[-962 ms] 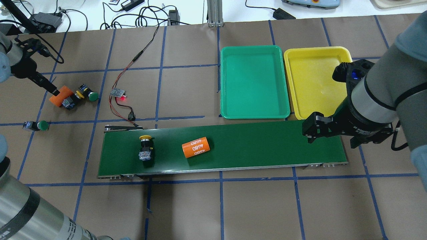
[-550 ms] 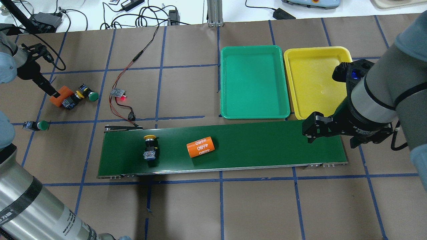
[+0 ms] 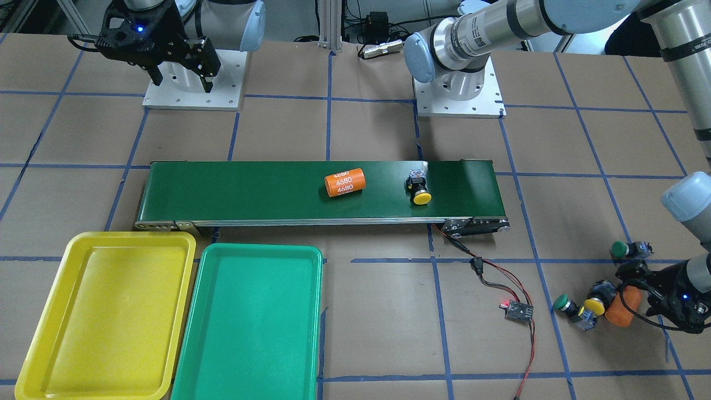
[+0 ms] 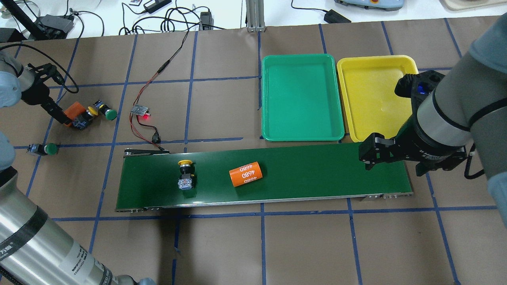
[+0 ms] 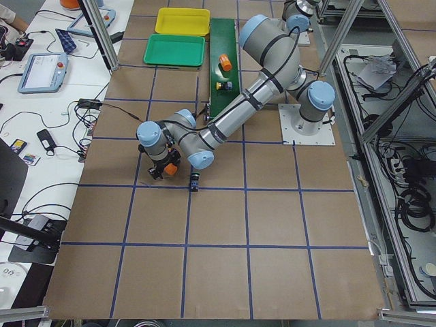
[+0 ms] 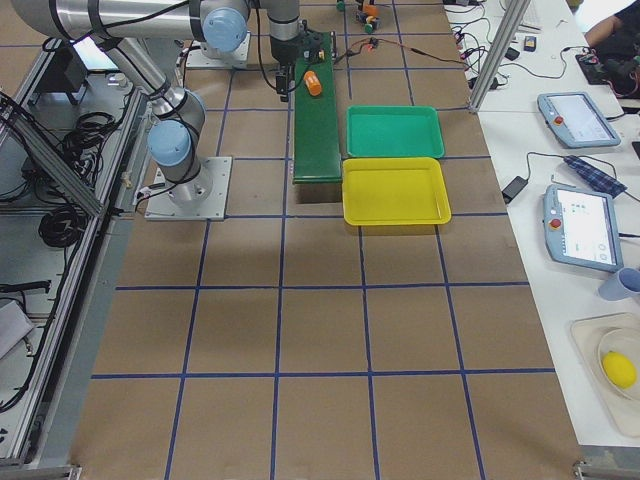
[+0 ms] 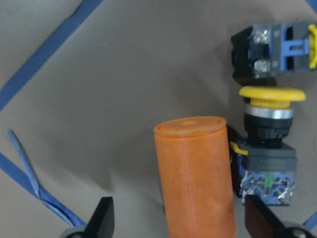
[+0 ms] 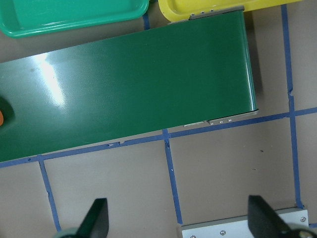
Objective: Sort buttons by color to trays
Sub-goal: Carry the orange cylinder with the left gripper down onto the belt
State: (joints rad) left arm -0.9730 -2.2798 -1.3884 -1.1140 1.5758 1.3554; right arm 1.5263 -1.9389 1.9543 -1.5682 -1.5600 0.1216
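Shows left tool (image 7: 179,218) spread astride orange cylinder (image 7: 195,178), probably to part it from adjoining yellow button (image 7: 270,129); right tool (image 8: 178,218) spread over conveyor belt (image 4: 317,170) end beside green tray (image 4: 301,58) and yellow tray (image 4: 376,59), likely awaiting belt-borne yellow button (image 4: 185,174); green buttons (image 4: 110,114) loose on table (image 4: 222,245).

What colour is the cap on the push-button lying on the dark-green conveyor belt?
Yellow mushroom cap, clearest in the exterior front-facing view.

Brown table (image 4: 309,249) w/ blue tape grid (image 4: 262,245), white bench (image 5: 27,109) alongside, alu frame posts (image 5: 102,34), light prob. overhead.
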